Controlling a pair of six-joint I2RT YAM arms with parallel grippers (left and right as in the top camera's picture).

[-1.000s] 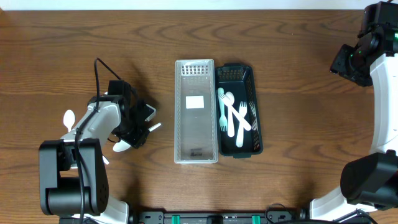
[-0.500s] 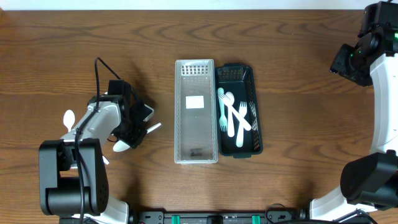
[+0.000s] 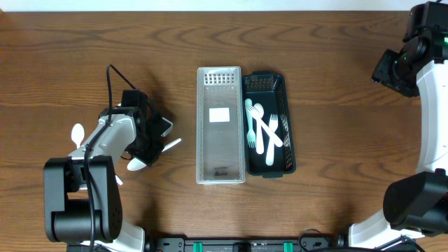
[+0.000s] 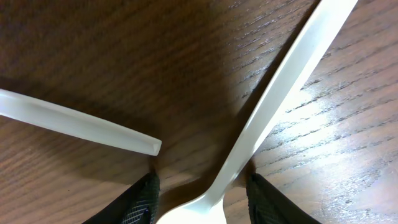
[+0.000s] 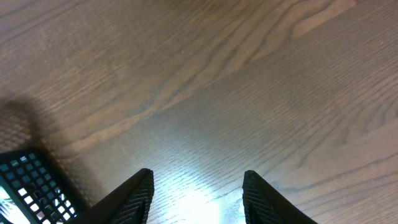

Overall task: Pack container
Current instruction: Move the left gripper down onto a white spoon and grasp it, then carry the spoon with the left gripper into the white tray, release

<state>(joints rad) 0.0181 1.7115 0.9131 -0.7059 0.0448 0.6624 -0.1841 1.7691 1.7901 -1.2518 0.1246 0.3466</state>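
A dark basket container stands at mid-table with several white forks and spoons inside. Beside it on the left lies a clear tray. A white spoon lies on the table at the left, its handle running up to the right. My left gripper is low over it. Its fingers stand on either side of the spoon's neck with gaps, so it is open. My right gripper hangs open and empty over bare wood at the far right.
A second white utensil handle lies just left of the spoon. Another white spoon lies further left near the left arm's base. A corner of the dark container shows in the right wrist view.
The left gripper's jaws have drawn a little closer around the spoon, and the spoon has not moved. The right arm has not moved.
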